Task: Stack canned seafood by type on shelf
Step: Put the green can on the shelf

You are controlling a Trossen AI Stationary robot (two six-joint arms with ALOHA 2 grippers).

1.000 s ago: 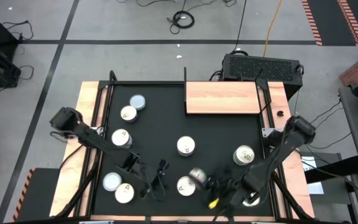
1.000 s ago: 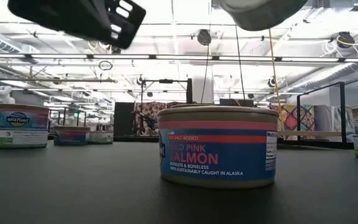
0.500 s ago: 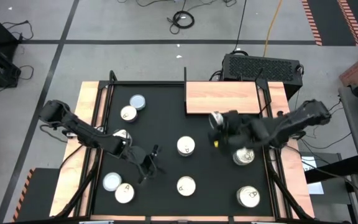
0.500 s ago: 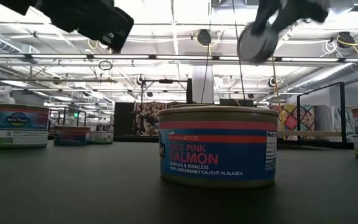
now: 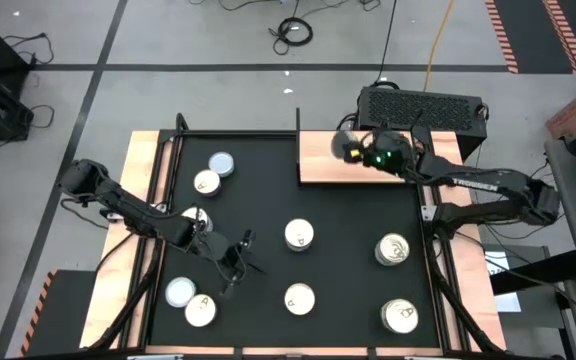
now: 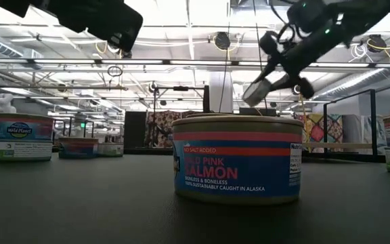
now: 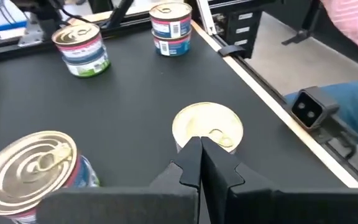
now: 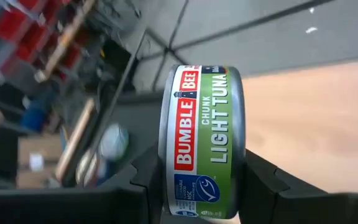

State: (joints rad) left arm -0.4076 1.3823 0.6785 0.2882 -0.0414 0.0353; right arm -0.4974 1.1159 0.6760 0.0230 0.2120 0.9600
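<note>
1. Right gripper (image 5: 351,148) is out over the far-left part of the wooden shelf (image 5: 388,168), fingers clamped on a Bumble Bee chunk light tuna can (image 8: 202,140).
2. The can is carried in the air, not yet on the board. In the right wrist view it sits on edge between the fingers, label band facing the camera. In the low view it hangs tilted, well above shelf level.
3. Key relation: the shelf lies directly below the can and no cans show on it. My read is the next move has to bring the flat faces level, then lower onto the wood.
4. Left gripper (image 7: 199,163) hovers over the near-left of the counter, fingers together and holding nothing. A gold pull-tab can (image 7: 207,128) sits just ahead of its tips, upright on the black mat (image 5: 258,215).
5. The other cans stand scattered on the mat: a pink salmon can (image 6: 237,159) in the near middle, more to left and right.
6. Likely risk: a tilted release lets the can roll off.
</note>
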